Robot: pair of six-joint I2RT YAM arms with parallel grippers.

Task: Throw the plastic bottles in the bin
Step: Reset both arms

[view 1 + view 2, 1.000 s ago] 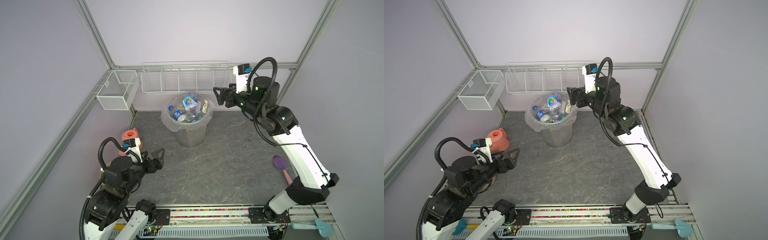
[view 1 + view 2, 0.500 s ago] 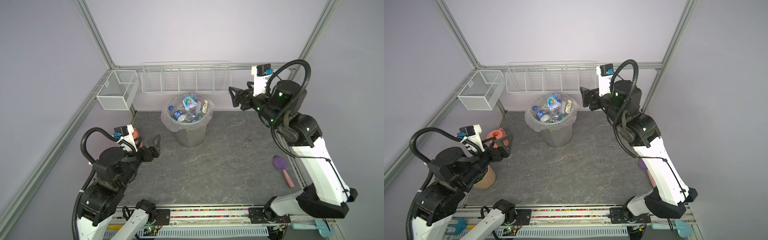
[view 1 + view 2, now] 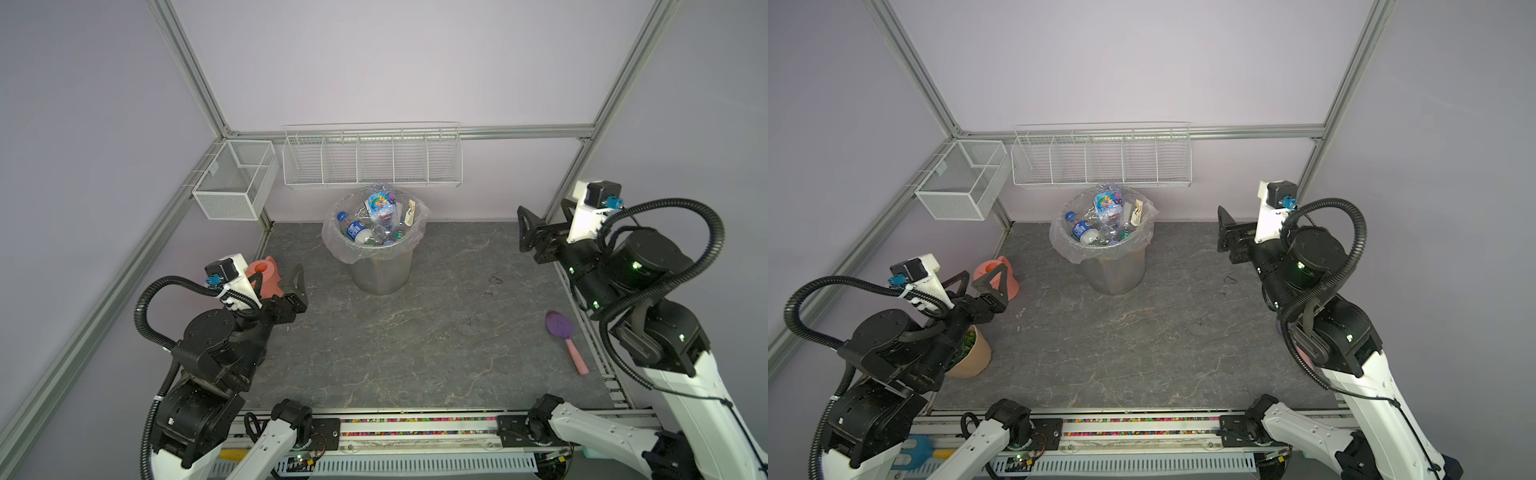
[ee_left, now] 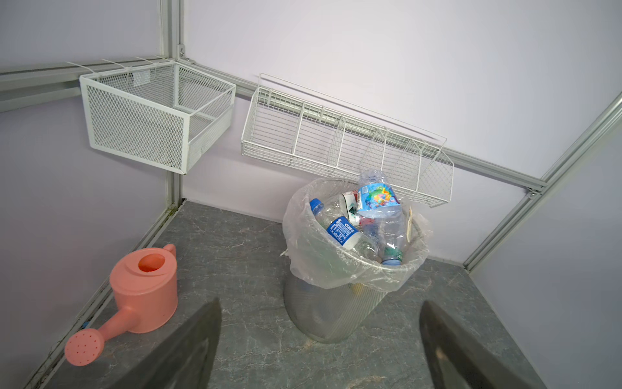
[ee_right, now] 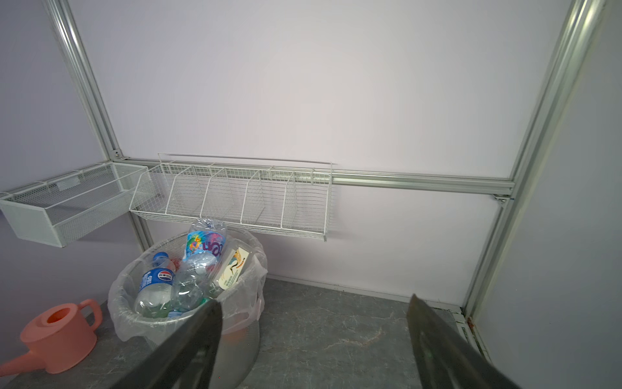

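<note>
Bin (image 3: pixel 380 276) – round grey mesh, clear bag folded over the rim – stands on the dark counter (image 3: pixel 395 345) close to the back wall. All other places are noted from the bin.

Plastic bottles (image 3: pixel 376 216): every one I can see lies inside the bin, heaped to the rim. One with a many-coloured label (image 4: pixel 377 198) sticks up above the rim at the wall side. One with a blue label and blue cap (image 5: pixel 156 283) lies slanted at the bin's left. A flat pack with a cream label (image 5: pixel 234 269) leans inside the right rim; I cannot tell what it is.

Left gripper (image 3: pixel 985 270): left of the bin and nearer the front rail, well apart from it, raised off the counter and aimed at it. Fingers (image 4: pixel 195 343) spread wide, nothing between them.

Right gripper (image 5: pixel 313 301): right of the bin, well apart, aimed at the back wall to the right of it. Fingers (image 5: pixel 434 336) spread wide, nothing held.

Other items:
- Pink watering can (image 4: pixel 144 286): upright, left of the bin, spout toward the front.
- Plant pot (image 3: pixel 976 353): left of the bin, further forward, partly under the left arm.
- Purple scoop with pink handle (image 3: pixel 559 326): flat on the counter, right of the bin and forward.
- White wire rack (image 3: pixel 372 158): on the wall just above and behind the bin.
- Mesh basket (image 3: pixel 232 183): on the side frame, up and left of the bin.
</note>
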